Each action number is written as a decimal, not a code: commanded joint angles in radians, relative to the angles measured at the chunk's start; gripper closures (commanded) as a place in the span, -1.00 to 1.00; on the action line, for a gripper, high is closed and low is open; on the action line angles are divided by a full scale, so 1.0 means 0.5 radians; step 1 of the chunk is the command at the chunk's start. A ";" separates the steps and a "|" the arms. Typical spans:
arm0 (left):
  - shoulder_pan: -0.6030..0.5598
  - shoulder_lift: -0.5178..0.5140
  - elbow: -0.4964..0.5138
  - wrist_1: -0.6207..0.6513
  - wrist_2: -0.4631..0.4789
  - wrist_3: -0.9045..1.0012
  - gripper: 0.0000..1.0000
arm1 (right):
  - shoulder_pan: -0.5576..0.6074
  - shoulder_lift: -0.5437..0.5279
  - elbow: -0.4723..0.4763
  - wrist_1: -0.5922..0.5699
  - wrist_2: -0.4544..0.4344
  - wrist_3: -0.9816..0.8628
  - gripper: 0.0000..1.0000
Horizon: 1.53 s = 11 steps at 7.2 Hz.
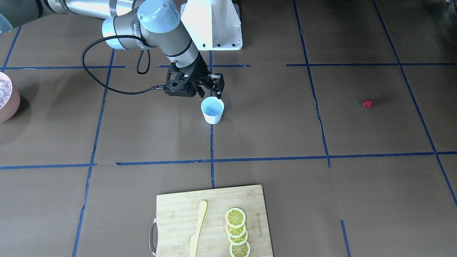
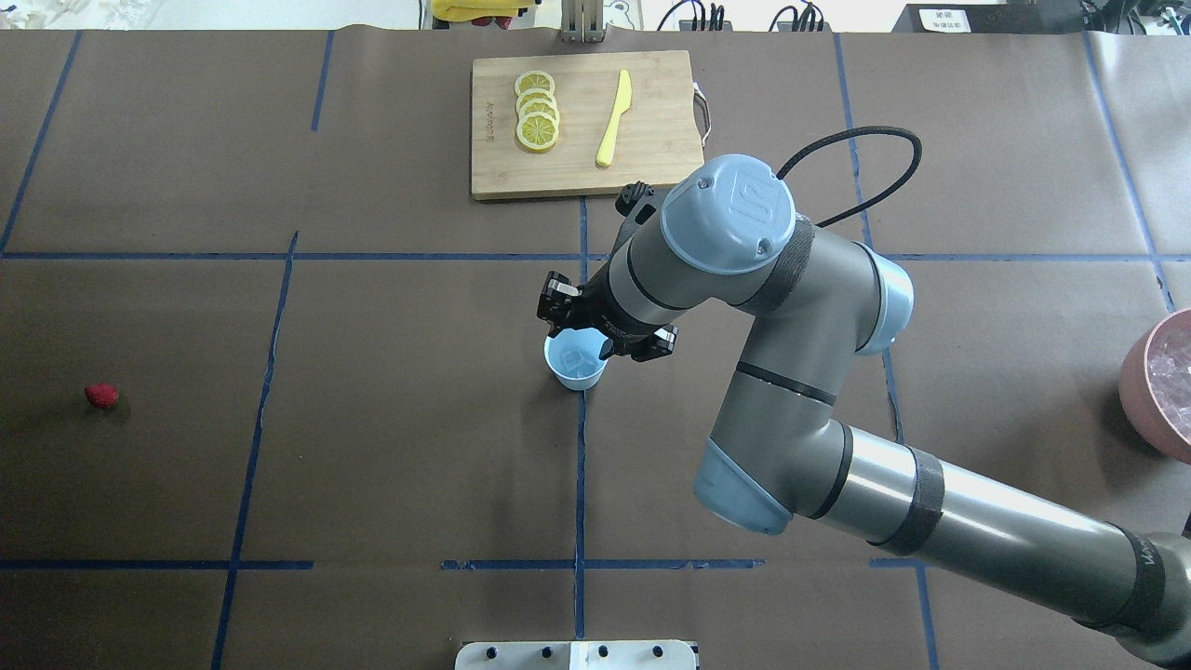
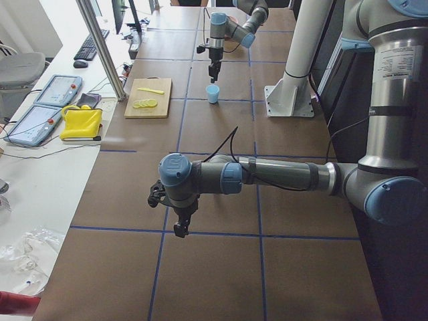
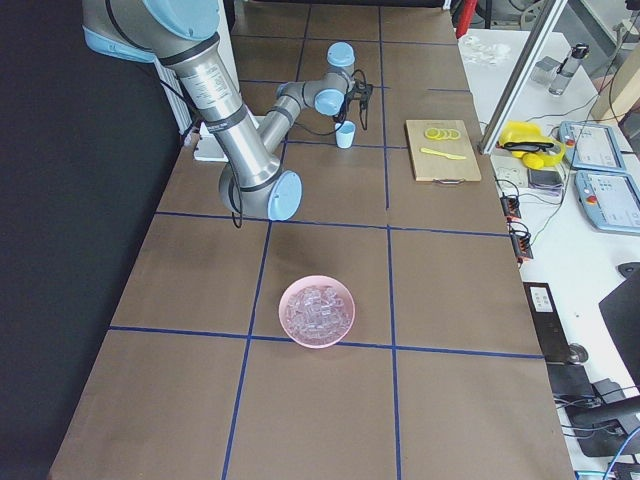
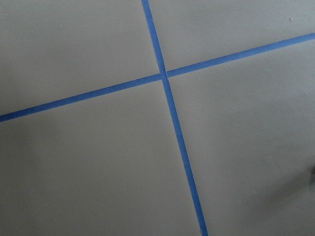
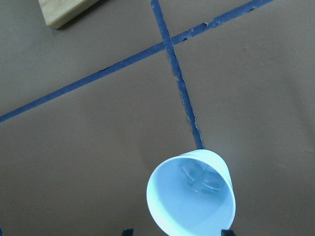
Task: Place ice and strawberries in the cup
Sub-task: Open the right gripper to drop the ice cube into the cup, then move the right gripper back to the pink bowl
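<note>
**Stage of the task: ice in, strawberry out.** The right gripper (image 1: 210,93) is poised just above the cup (image 1: 212,110). Its jaws are spread wide and hold nothing, and in the wrist view its two tips stand either side of the cup's mouth. The cup stands upright near the middle of the table (image 2: 391,465), on a blue tape line (image 6: 170,64).

Ice (image 6: 203,178) lies at the bottom of the cup. There are at least two clear cubes, but the exact count cannot be told. More ice fills the bowl (image 4: 284,318) at the robot's right end of the table, well apart from the cup.

The strawberry (image 2: 101,395) lies on the bare table far to the robot's left, well apart from the cup. The left gripper (image 3: 179,231) hangs low over the table and shows only in the side view, so whether its jaws are open or closed cannot be told. Its wrist camera shows nothing but tape and table.

Judged progress: the ice step is begun and may be complete, depending on how many cubes are wanted. The strawberry step is not yet started. What probably remains is to grasp the strawberry, carry it to the cup and release it inside.
</note>
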 commanded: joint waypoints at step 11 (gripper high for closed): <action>-0.005 0.233 -0.381 0.007 -0.035 -0.007 -1.00 | 1.363 -1.188 0.496 -0.822 0.347 -2.580 -1.00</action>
